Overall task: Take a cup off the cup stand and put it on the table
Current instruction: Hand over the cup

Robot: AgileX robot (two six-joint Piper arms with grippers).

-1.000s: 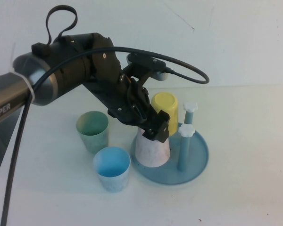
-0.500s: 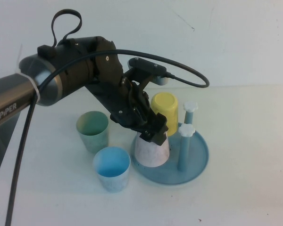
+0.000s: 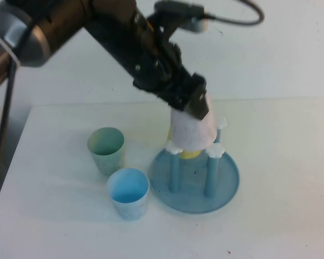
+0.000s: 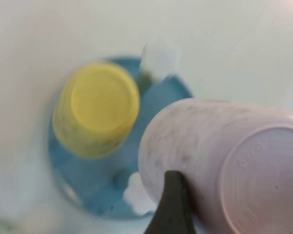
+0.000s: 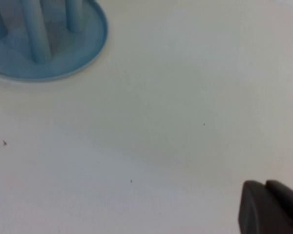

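My left gripper (image 3: pixel 193 103) is shut on the base of the pale pink cup (image 3: pixel 191 132) and holds it upside down, lifted above the blue cup stand (image 3: pixel 229 181). The cup's rim hangs level with the white peg caps (image 3: pixel 214 151). In the left wrist view the cup (image 4: pixel 210 146) fills the near side, with one dark finger (image 4: pixel 173 204) against its wall. The yellow cup (image 4: pixel 97 107) still sits upside down on the stand (image 4: pixel 173 92). My right gripper (image 5: pixel 269 207) is shut and empty, well above the white table (image 5: pixel 176 97), with the stand (image 5: pixel 90 46) some way off.
A green cup (image 3: pixel 106 148) and a light blue cup (image 3: pixel 128 191) stand upright on the table (image 3: pixel 281 140) just left of the stand. The table's left edge (image 3: pixel 16 156) is near them. The left arm and its cable reach in from the upper left.
My left gripper has risen, lifting the pink cup off its peg on the stand; the peg it covered now shows. The yellow cup is now mostly hidden behind it.
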